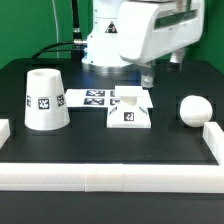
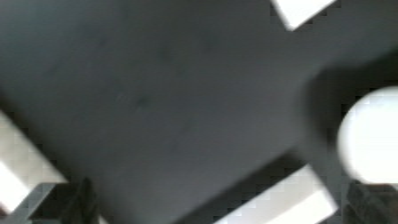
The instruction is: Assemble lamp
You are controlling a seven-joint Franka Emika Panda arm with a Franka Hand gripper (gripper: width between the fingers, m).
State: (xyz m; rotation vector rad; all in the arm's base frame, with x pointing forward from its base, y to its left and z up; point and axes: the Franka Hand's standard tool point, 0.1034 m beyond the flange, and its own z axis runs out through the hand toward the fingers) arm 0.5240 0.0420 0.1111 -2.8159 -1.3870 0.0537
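The tapered shade (image 1: 45,100) stands at the exterior view's left. The low square base block (image 1: 130,108) sits mid-table. The round bulb (image 1: 194,109) lies at the exterior view's right, near the rail. My gripper (image 1: 148,76) hangs above the table just behind the base block, touching no part. In the wrist view its fingers (image 2: 50,205) stand wide apart with only dark table and part of a white rail between them, so the gripper (image 2: 214,208) is open and empty. A blurred round white shape (image 2: 370,128), likely the bulb, shows at the wrist view's edge.
The marker board (image 1: 90,98) lies flat between the shade and the base block. A long white rail (image 1: 110,175) borders the table's front and turns up both sides. A blurred white patch (image 2: 306,195) in the wrist view cannot be identified.
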